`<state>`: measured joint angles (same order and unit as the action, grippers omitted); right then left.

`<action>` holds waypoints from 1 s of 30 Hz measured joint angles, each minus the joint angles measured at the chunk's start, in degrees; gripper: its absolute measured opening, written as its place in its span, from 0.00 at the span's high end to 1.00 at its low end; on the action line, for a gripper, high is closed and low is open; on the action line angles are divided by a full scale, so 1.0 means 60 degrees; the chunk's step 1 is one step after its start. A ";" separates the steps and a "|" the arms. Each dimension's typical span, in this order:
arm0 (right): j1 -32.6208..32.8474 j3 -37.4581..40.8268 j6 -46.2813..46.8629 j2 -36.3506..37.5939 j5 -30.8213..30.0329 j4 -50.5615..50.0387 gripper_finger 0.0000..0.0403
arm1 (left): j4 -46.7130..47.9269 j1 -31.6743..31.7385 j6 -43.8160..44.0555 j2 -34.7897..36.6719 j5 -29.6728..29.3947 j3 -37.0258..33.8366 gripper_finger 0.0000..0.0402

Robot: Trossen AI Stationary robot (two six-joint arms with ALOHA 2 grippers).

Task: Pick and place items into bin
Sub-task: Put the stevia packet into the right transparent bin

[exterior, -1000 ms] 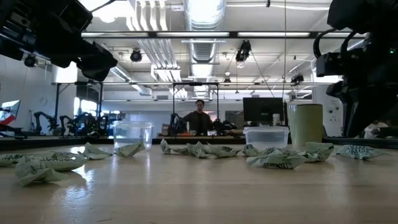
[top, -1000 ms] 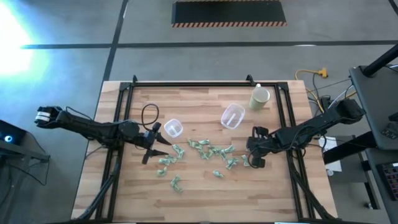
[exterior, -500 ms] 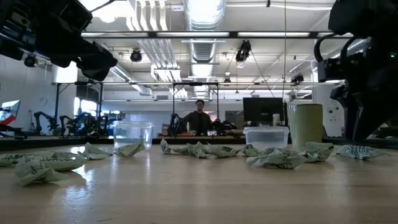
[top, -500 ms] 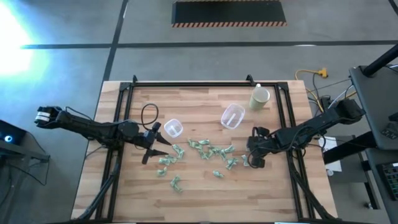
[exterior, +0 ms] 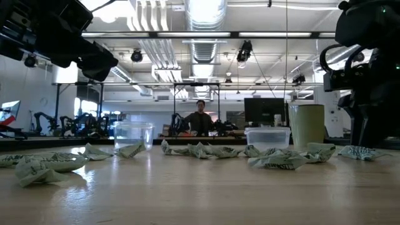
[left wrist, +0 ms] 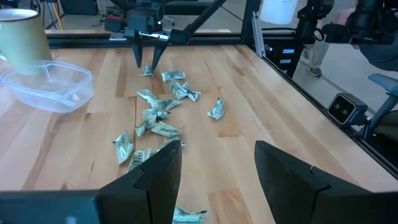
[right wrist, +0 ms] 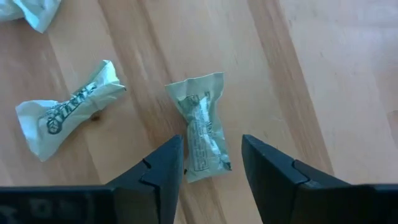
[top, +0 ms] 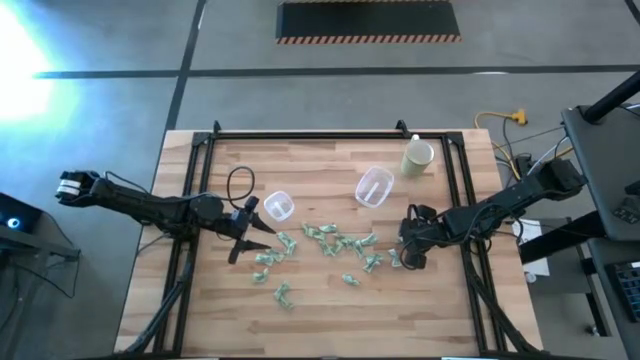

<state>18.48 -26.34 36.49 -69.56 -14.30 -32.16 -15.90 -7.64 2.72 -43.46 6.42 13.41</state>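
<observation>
Pale wood-grain table (top: 320, 310) in light tan planks, framed by black rails (top: 330, 135). Scattered candies (top: 335, 243) in pale green and white wrappers with dark green lettering. Two clear, colourless plastic tubs (top: 374, 186). At one o'clock, a cream-coloured cup (top: 417, 157). Both arms are black. Grey floor (top: 120, 40) with a black mat (top: 368, 20) edged in orange-and-black stripes at twelve o'clock.

Pale wood-plank tabletop (top: 320, 300), smooth, faintly glossy; candies (right wrist: 200, 128) in crinkled matt wrappers; tubs (top: 373, 186) of clear glossy plastic.
</observation>
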 joint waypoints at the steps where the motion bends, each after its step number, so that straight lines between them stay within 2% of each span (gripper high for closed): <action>1: 0.0000 0.0021 0.0004 0.0000 -0.0063 0.0011 0.64 | 0.0004 0.0000 -0.0002 0.0000 0.0000 0.0000 0.53; 7: 0.0000 0.0187 -0.0002 0.0004 -0.0154 0.0184 0.73 | 0.0004 0.0000 0.0000 0.0000 -0.0002 0.0000 0.53; 15: 0.0000 0.0218 -0.0299 0.0007 -0.0394 0.0215 0.96 | 0.0004 0.0000 0.0000 0.0000 0.0000 -0.0015 0.53; 21: 0.0000 -0.0031 -0.0376 0.0015 -0.0841 0.0247 0.98 | 0.0007 0.0000 -0.0004 0.0000 -0.0004 -0.0036 0.53; 26: -0.0004 -0.0699 -0.0971 0.0018 -0.2046 0.0282 0.98 | 0.0004 0.0000 -0.0006 0.0000 -0.0004 -0.0036 0.53; 30: -0.0064 -0.1206 -0.1591 0.0019 -0.3994 0.0510 0.98 | -0.0004 0.0000 -0.0005 0.0000 -0.0035 -0.0036 0.53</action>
<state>18.10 -33.58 26.95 -69.44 -38.26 -29.10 -15.92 -7.64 2.69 -43.46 6.21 13.19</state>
